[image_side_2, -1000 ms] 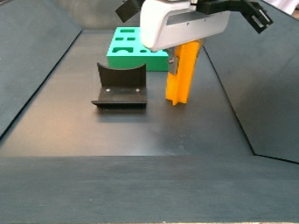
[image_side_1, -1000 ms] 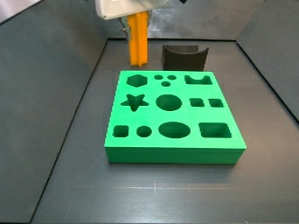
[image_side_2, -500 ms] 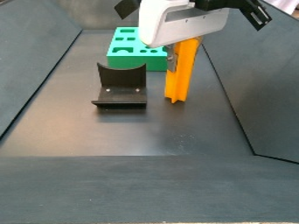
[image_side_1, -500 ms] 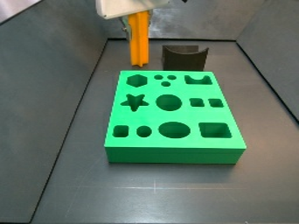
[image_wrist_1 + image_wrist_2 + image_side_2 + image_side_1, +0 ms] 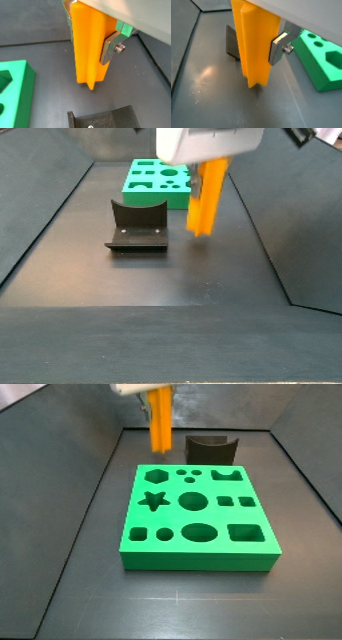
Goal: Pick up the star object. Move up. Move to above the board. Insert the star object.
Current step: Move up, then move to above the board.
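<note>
The gripper (image 5: 90, 40) holds the tall bright orange ridged star object (image 5: 207, 196) upright, its silver fingers (image 5: 280, 46) closed on it, clear above the dark floor, behind the thick green board (image 5: 198, 514) with shaped holes.

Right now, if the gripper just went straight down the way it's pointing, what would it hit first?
Probably the bare floor. The gripper, beyond the board, holds the star object upright; its tip hangs over dark floor beside the fixture, though depth is uncertain.
</note>
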